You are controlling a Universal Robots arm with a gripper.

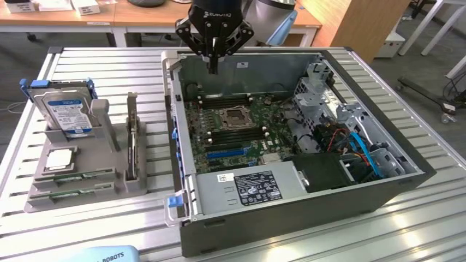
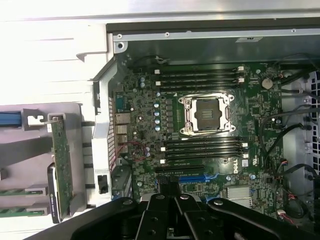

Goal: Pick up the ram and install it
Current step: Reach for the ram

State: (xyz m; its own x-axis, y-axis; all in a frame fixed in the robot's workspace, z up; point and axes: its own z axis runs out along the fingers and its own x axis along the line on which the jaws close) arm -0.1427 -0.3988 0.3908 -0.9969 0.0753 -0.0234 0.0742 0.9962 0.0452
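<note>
**Inspector:** Currently the end effector (image 1: pixel 213 64) hangs above the computer case (image 1: pixel 407 180), close to the case's far wall as the exterior view has it. Its fingers are pressed together and grip nothing.

**Clerk:** And the ram?

**Inspector:** The ram (image 1: pixel 75 177) is outside the case, to the exterior view's left of it and well apart from the end effector. It stands on its long edge in a slot of a grey holder (image 1: pixel 43 199). A second stick (image 1: pixel 73 191) of the same kind lies just beside it in the next slot.

**Clerk:** What else does the holder carry?

**Inspector:** A hard drive (image 1: pixel 65 112) stands upright at the end of the holder level with the case's far wall. A square processor chip (image 1: pixel 60 158) lies flat between the drive and the ram. A dark expansion card (image 1: pixel 131 142) stands on edge along the holder's side nearest the case. Holder and case both rest on a slatted metal worktop (image 1: pixel 109 65).

**Clerk:** Inside the case?

**Inspector:** The case lies on its side with the cover off. A green board (image 1: pixel 211 134) sits in it, with a square socket (image 1: pixel 235 117) at its middle. Dark memory slots (image 1: pixel 218 101) run in rows on both sides of the socket. In the wrist view the end effector (image 2: pixel 172 220) sits over the board.
</note>
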